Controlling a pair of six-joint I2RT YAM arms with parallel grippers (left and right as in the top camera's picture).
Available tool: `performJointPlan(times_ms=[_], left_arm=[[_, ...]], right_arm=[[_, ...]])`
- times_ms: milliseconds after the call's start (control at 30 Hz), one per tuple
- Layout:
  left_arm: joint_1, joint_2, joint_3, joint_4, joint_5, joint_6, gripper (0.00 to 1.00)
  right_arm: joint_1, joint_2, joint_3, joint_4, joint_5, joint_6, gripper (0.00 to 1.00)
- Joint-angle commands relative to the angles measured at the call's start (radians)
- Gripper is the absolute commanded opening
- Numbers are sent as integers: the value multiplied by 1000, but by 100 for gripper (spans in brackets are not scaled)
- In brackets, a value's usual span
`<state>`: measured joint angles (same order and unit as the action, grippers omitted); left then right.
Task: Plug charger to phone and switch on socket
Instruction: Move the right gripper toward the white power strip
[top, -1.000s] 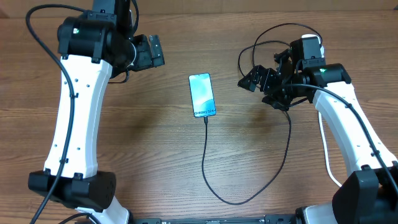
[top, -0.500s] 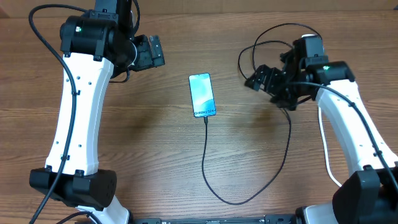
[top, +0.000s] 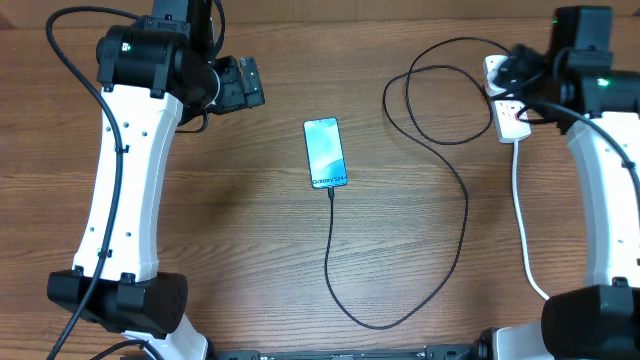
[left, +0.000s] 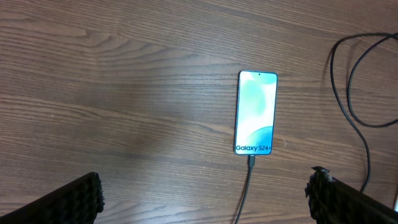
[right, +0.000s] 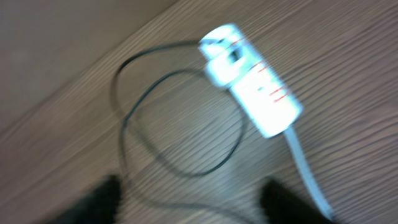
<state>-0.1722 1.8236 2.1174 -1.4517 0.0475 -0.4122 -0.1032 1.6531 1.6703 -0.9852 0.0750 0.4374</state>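
The phone (top: 326, 152) (left: 255, 112) lies flat mid-table, its cyan screen up. The charger (top: 466, 215), a thin black cable, has its tip in the phone's bottom edge (left: 250, 163). From there it runs toward me, curves right, loops and ends at the socket (top: 510, 120). The right wrist view is blurred: the white socket (right: 252, 81) with red marks lies ahead of the fingers, the cable loop (right: 180, 124) beside it. My right gripper (top: 522, 85) (right: 193, 193) hovers over the socket, fingers apart, holding nothing. My left gripper (top: 252, 82) (left: 204, 186) stands open far left of the phone.
The socket's thick white lead (top: 520, 220) (right: 305, 168) runs down the right side toward the table's near edge. The charger's slack forms a wide bend near the front (top: 380, 322). Bare wooden table (top: 230, 220) lies between the left arm and the phone.
My right arm has swung from mid-table to the far right, uncovering the socket and the cable loop. The left arm, phone and cable tip have not moved.
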Motion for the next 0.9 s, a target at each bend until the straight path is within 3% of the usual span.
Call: performJointPlan(times_ms=[0, 100, 167, 200, 333, 400, 600, 867], left_arm=[[2, 7, -3, -3, -14, 8, 100], [2, 7, -3, -1, -14, 8, 100], [2, 7, -3, 2, -14, 8, 100], [2, 7, -3, 2, -14, 8, 100], [2, 7, -3, 1, -14, 8, 100], [2, 7, -3, 1, -14, 8, 100], [2, 7, -3, 9, -14, 8, 100], [2, 7, -3, 21, -14, 8, 100]], right_arm=[[-53, 50, 21, 18, 14, -16, 39], [-88, 83, 26, 51, -58, -53, 39], [-105, 100, 27, 79, -57, -53, 46], [-115, 111, 27, 99, -50, -53, 51], [-158, 205, 27, 246, 82, -55, 90], [-163, 238, 27, 290, 129, -83, 99], [-163, 365, 26, 405, 136, -339, 100], [-170, 453, 24, 413, 240, -329, 100]])
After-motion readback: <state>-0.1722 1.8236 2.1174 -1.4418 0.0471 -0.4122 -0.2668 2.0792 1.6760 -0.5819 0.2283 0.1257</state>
